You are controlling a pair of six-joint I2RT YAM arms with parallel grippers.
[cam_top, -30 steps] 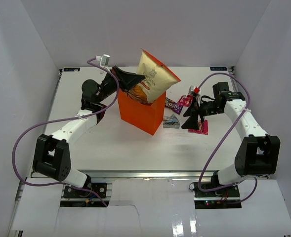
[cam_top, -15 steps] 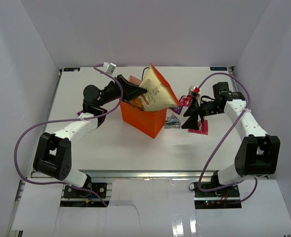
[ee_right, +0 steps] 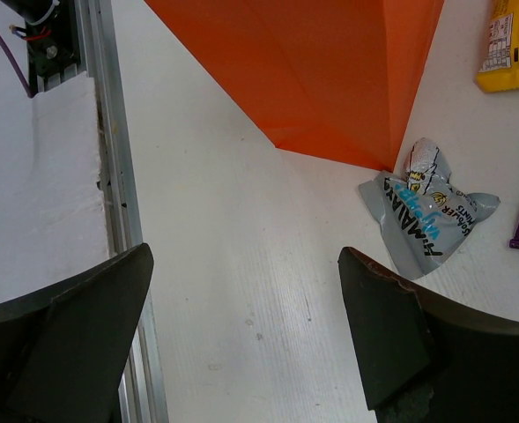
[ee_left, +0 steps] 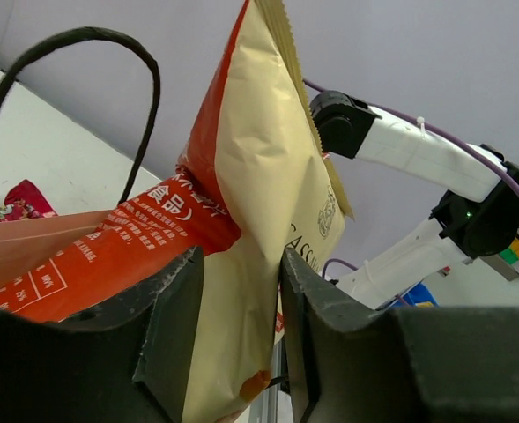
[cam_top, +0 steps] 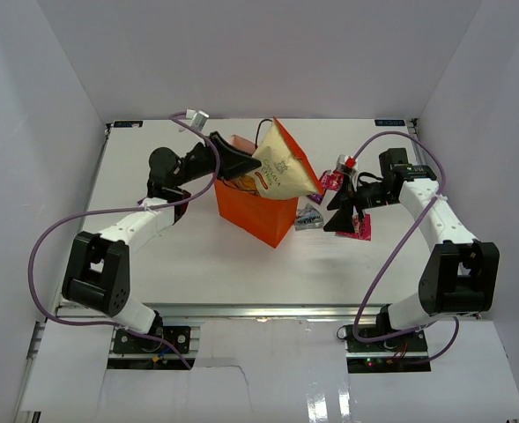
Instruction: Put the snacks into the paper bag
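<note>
Cream-and-orange-red chip bag [cam_top: 281, 169] has sunk lower, tilted, into the bright orange paper bag [cam_top: 257, 213]. Left gripper [ee_left: 237, 269] brackets it; clamping cannot be told. Right gripper [ee_right: 241, 304] stands released, empty.

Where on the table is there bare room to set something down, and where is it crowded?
Free: the wide strip of table between the orange bag and the near edge; also the left side, beyond the left arm. Crowded: right of the bag, where candy packets lie toward the right arm.
</note>
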